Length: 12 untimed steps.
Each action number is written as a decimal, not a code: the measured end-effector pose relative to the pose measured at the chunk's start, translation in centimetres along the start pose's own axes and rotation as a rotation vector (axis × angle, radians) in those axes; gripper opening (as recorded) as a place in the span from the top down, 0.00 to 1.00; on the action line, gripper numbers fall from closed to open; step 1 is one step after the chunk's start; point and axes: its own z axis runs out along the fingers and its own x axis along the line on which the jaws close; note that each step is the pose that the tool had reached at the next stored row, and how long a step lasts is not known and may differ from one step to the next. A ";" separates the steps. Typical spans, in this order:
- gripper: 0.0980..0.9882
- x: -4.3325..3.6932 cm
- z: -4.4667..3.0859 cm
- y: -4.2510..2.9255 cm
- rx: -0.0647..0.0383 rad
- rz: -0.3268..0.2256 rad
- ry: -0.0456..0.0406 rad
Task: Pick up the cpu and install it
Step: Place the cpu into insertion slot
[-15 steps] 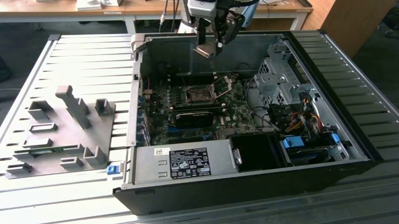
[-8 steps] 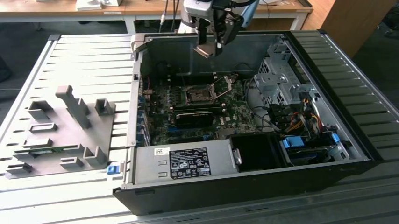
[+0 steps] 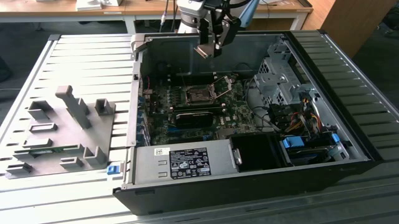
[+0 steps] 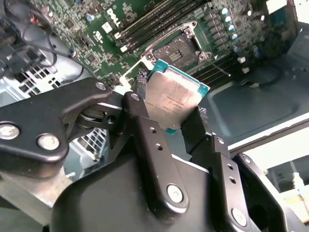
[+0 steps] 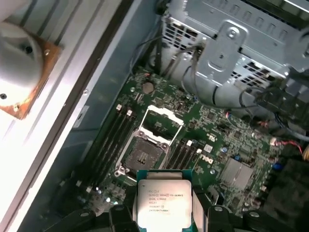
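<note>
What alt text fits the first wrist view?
The gripper holds the cpu by two opposite edges, silvery top toward the camera, over the green motherboard, whose socket stands open and empty. A metal drive cage sits beside the board.

place: robotics lab | evidence: open computer case (image 3: 249, 198) on slatted metal bench (image 3: 87, 60); office desks (image 3: 56, 13) behind
</note>
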 end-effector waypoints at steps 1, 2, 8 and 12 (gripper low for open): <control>0.50 0.00 0.01 0.00 0.000 0.018 -0.0010; 0.50 0.00 0.02 0.00 0.000 0.034 -0.0018; 0.50 0.03 0.08 0.01 -0.001 0.118 -0.0061; 0.50 0.07 0.10 0.03 -0.002 0.162 -0.0084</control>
